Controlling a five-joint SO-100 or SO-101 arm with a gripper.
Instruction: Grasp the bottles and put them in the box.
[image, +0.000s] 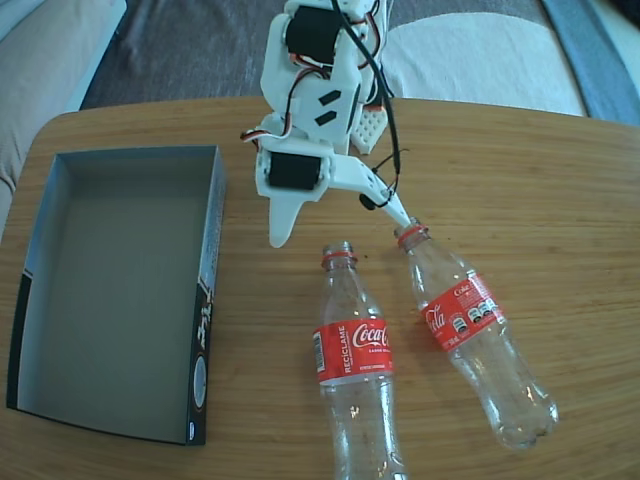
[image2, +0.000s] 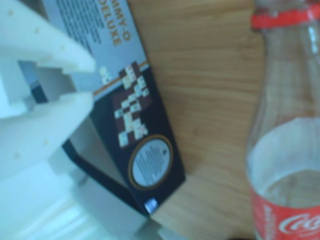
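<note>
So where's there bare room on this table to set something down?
The shallow cardboard box holds nothing yet. Bare wood lies right of the two clear plastic Coca-Cola bottles, and in the strip between them and the box. It is crowded by the bottle necks, where the white fingers hover.

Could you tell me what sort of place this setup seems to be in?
Probably a living room at home: a rounded wooden table stands beside cushioned seating, and a board-game box lies on it.

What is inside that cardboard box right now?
Nothing that shows: the box has a bare grey floor in the fixed view. Both bottles lie outside it on the table. Its near wall hides a thin strip of floor.
</note>
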